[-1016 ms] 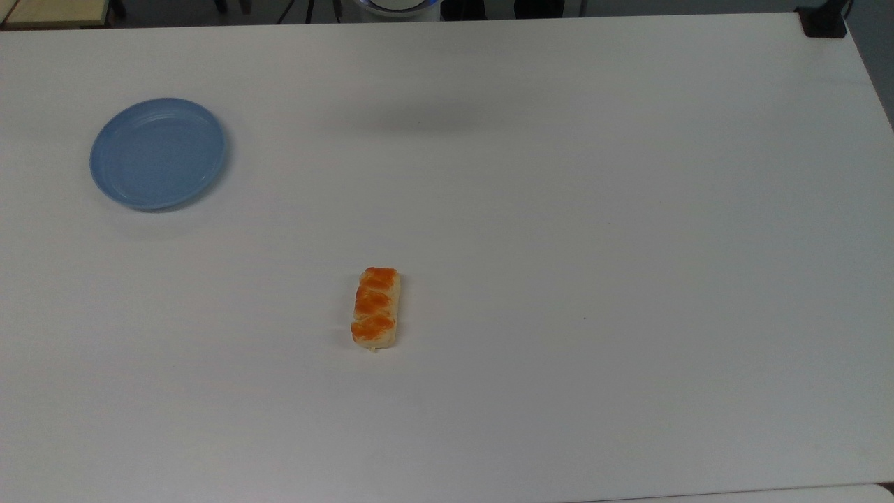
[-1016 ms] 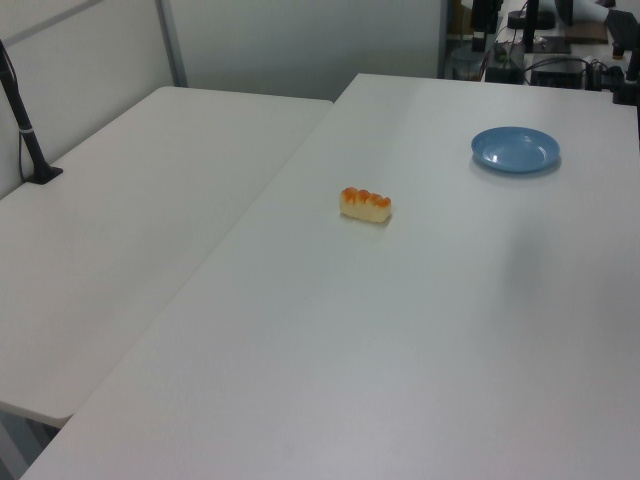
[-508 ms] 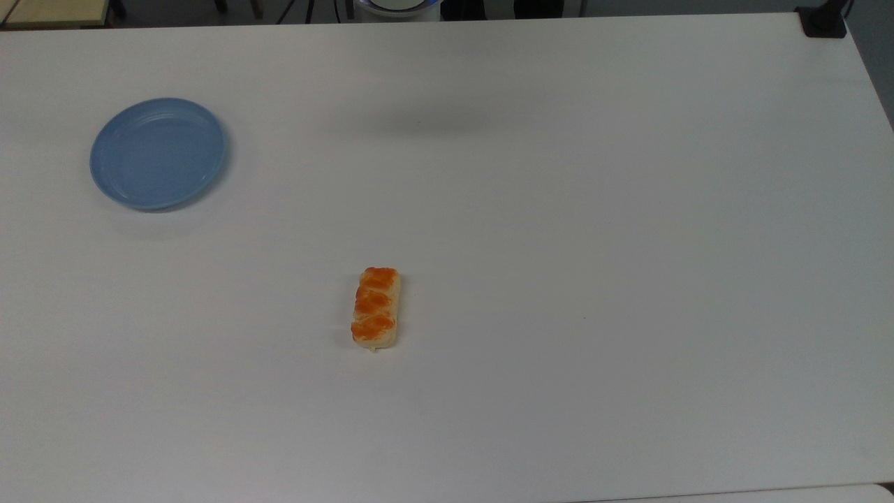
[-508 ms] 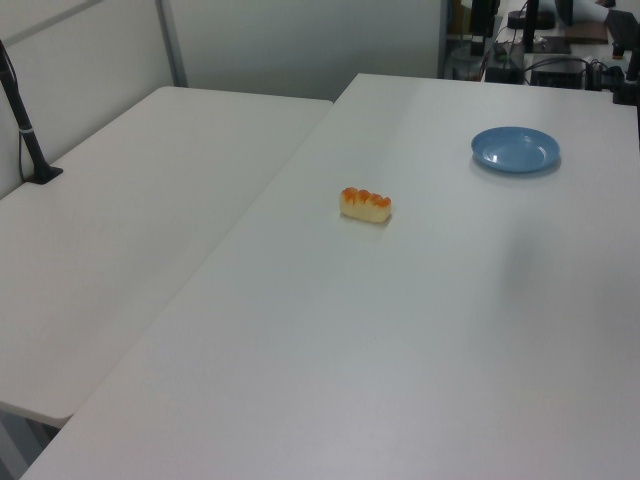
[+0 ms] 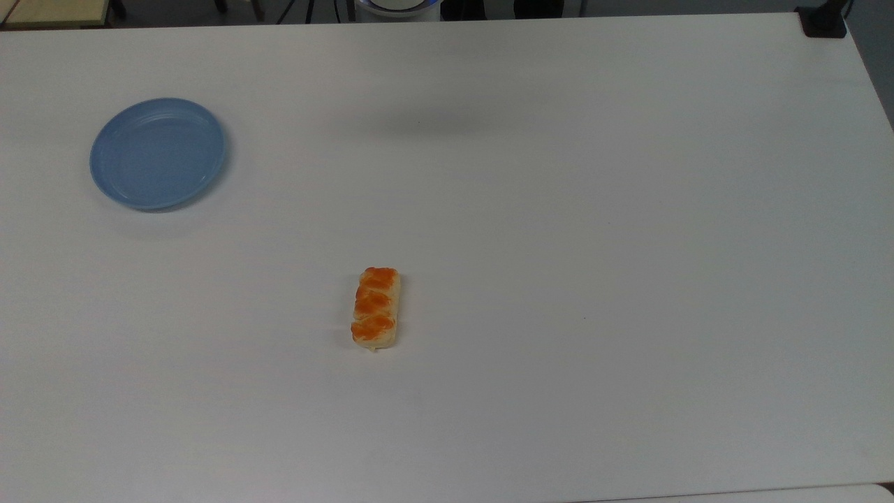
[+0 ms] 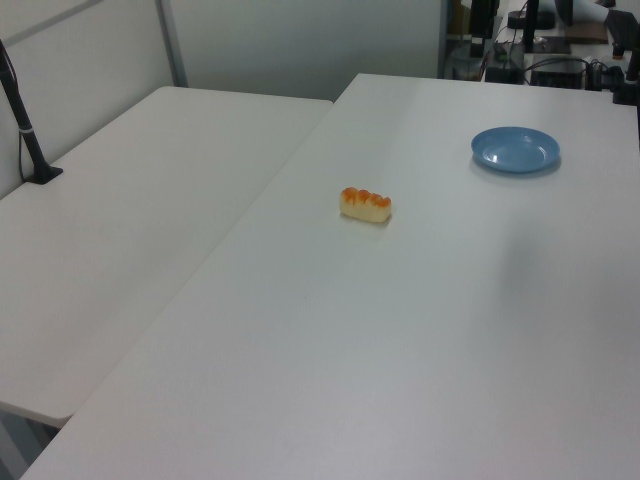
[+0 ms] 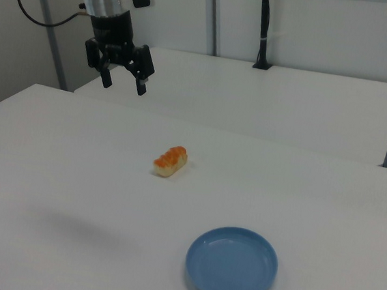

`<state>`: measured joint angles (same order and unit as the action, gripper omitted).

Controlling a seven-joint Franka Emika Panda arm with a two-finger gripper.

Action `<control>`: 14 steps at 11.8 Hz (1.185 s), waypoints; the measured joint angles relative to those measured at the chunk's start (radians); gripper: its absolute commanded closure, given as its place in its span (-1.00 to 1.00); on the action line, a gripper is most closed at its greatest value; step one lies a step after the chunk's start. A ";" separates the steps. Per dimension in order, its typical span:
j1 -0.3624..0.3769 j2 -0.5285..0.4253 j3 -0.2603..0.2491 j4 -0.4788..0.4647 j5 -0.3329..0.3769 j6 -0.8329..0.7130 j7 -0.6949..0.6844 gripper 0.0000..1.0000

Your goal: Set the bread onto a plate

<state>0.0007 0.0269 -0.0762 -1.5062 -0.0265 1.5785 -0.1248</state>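
The bread (image 5: 376,307) lies flat on the white table (image 5: 628,244), well apart from the plate (image 5: 158,154), which sits toward the top view's far left with nothing on it. In the right view the gripper (image 7: 123,85) hangs high above the table left of the right view's centre, fingers spread apart and holding nothing, well clear of the bread (image 7: 170,161) and the plate (image 7: 231,264).

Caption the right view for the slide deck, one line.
Open gripper hangs high above the white table, bread lying apart from the empty blue plate.
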 measured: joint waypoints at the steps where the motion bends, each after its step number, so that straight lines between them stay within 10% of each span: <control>1: 0.000 0.003 0.004 0.000 0.000 0.000 0.000 -1.00; 14: 0.000 0.053 0.019 -0.001 0.003 0.031 0.000 -1.00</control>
<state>0.0007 0.0800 -0.0567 -1.5070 -0.0237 1.6091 -0.1248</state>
